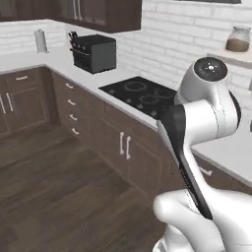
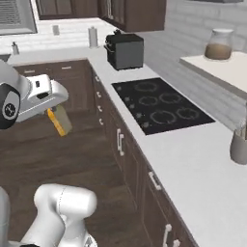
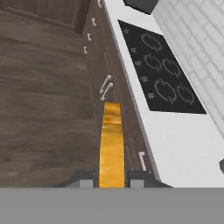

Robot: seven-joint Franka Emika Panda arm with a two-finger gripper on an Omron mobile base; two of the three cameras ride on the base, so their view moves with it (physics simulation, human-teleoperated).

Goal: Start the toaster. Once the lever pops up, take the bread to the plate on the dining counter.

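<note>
One slice of bread [image 3: 112, 144] pinched edge-on between gripper [image 3: 112, 179] fingers | bread hangs over wood floor [image 3: 43, 87], beside dark cabinets [image 3: 98, 57] | black cooktop [image 2: 161, 106] on white worktop [image 2: 193, 164] | dark oven box [image 2: 125, 50] near corner

The bench [image 2: 202, 164] looks smooth, matt white. Set into it, the cooktop [image 2: 161, 106] is glossy black glass. Left of the cooktop, the floor [image 3: 43, 87] shows dark wood grain, and the bread [image 3: 111, 144] looks golden, slightly glossy.
</note>
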